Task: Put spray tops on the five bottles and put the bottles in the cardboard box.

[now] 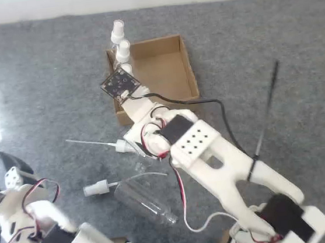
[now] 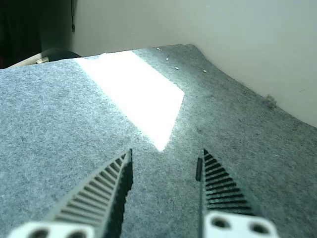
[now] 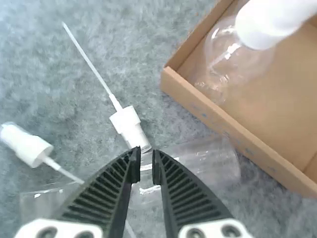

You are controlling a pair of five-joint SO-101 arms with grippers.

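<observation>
Right gripper (image 3: 144,152) fingers are shut above a clear bottle (image 3: 208,161) lying just beside the cardboard box (image 3: 223,126), maybe about to hold it for the spray top (image 3: 126,126) next to it. Left gripper (image 2: 167,152) fingers are spread over bare tabletop (image 2: 59,114).

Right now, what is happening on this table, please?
The right gripper is above a clear bottle lying beside the cardboard box, next to a loose spray top with a long tube. The left gripper hangs open over bare felt, holding nothing. Capped bottles already stand in the box. Another bottle and a second top lie loose nearer the arms.
</observation>
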